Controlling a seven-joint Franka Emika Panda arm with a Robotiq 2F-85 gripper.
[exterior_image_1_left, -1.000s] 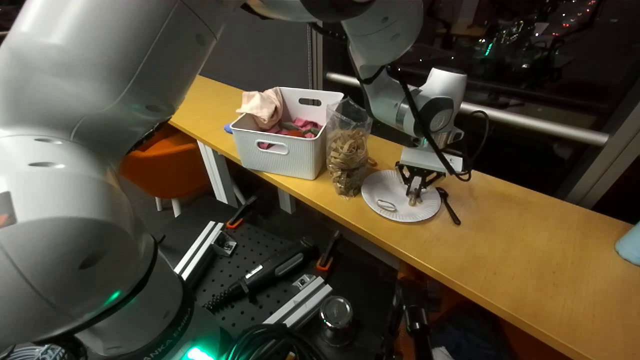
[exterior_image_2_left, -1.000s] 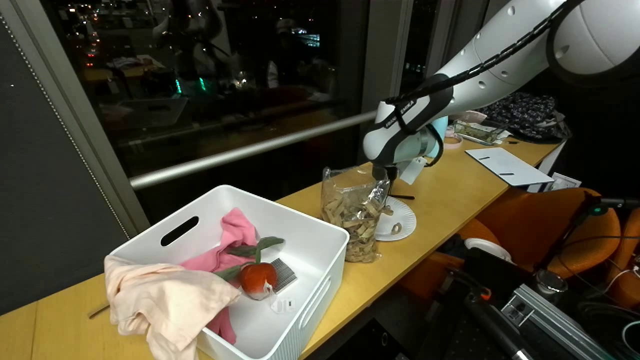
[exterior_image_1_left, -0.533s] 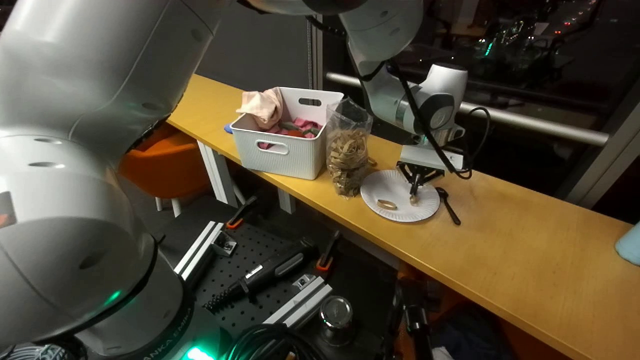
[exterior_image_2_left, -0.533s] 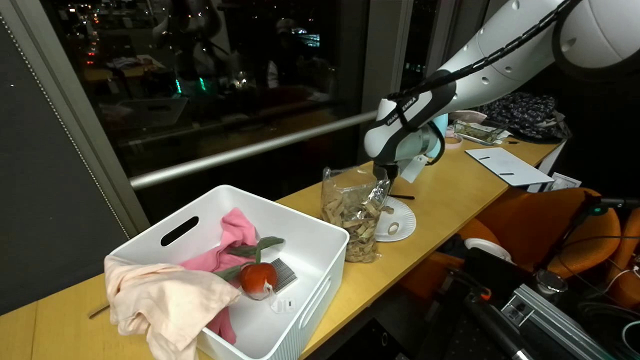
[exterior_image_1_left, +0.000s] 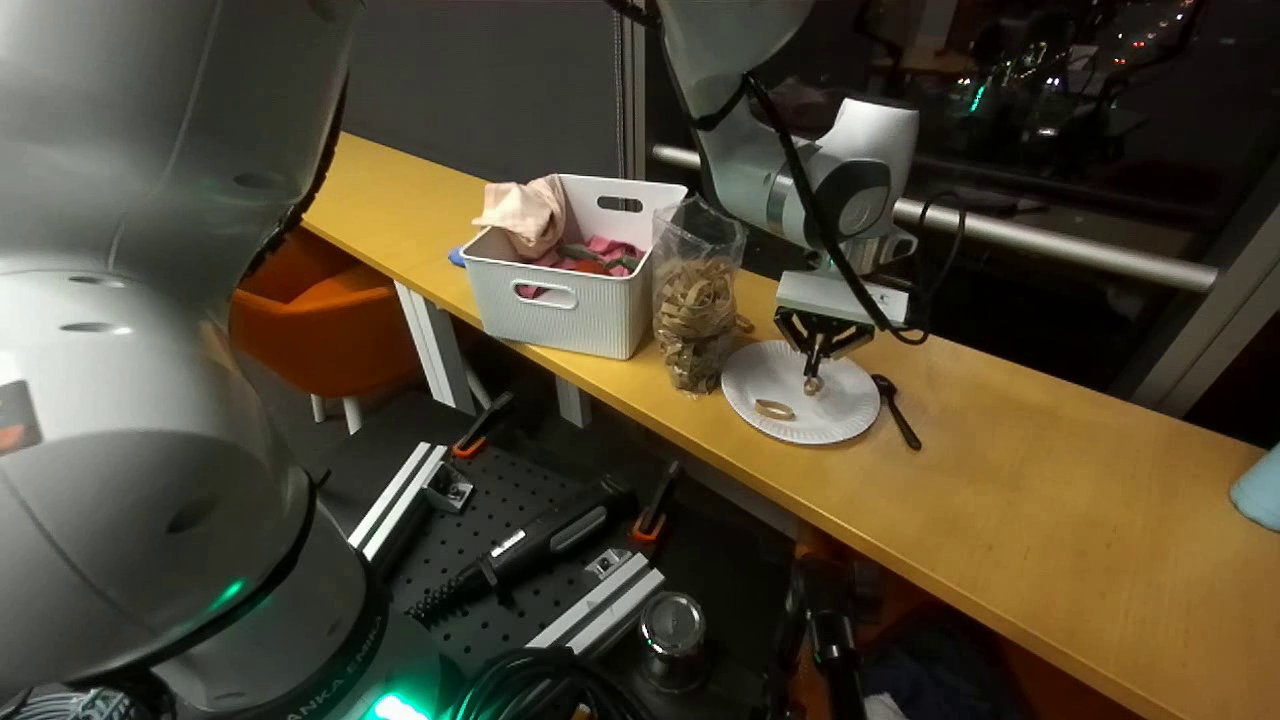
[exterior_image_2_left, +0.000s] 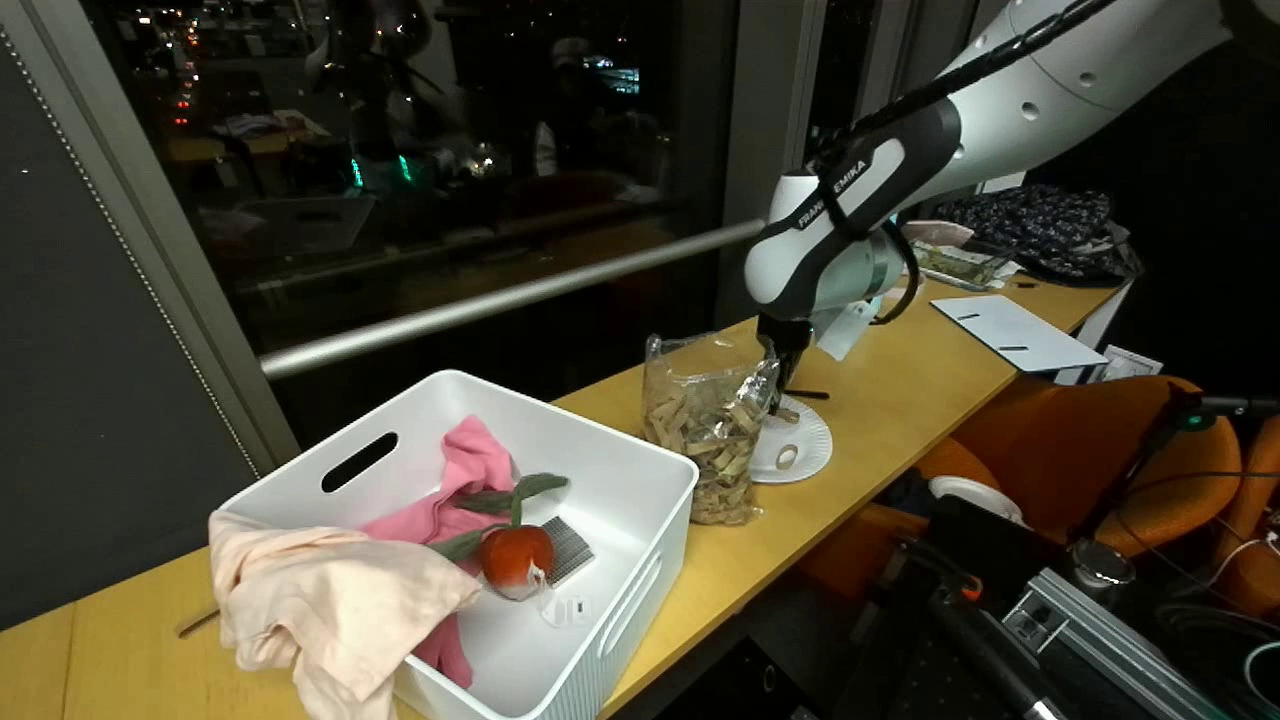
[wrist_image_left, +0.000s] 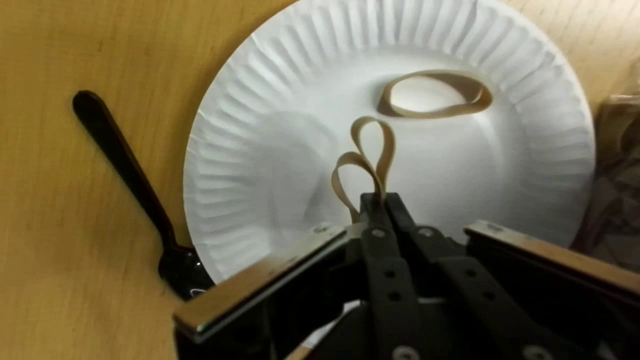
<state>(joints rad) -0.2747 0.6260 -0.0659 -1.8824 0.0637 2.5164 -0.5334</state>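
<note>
My gripper (wrist_image_left: 382, 202) is shut on a tan rubber band (wrist_image_left: 388, 150), which sticks out of the fingertips in two loops. In an exterior view the gripper (exterior_image_1_left: 812, 368) holds the band (exterior_image_1_left: 813, 386) over a white paper plate (exterior_image_1_left: 835, 425). In another exterior view the gripper (exterior_image_2_left: 780, 392) is partly behind a clear bag. A second tan rubber band (wrist_image_left: 470, 90) lies on the plate (wrist_image_left: 280, 150), apart from the fingers; it also shows in both exterior views (exterior_image_1_left: 776, 415) (exterior_image_2_left: 781, 455). A small gap between held band and plate seems present.
A black spoon (wrist_image_left: 125, 155) lies beside the plate on the wooden table (exterior_image_1_left: 1050, 480). The clear bag of rubber bands (exterior_image_1_left: 695, 320) stands at the plate's other side. Beyond it is a white bin (exterior_image_1_left: 560, 325) with cloths and a red fruit-like thing (exterior_image_2_left: 517, 555).
The gripper fingers have closed on the rubber band, then moved up and slightly toward the bag with it. The second band on the plate has shifted and turned a little.
</note>
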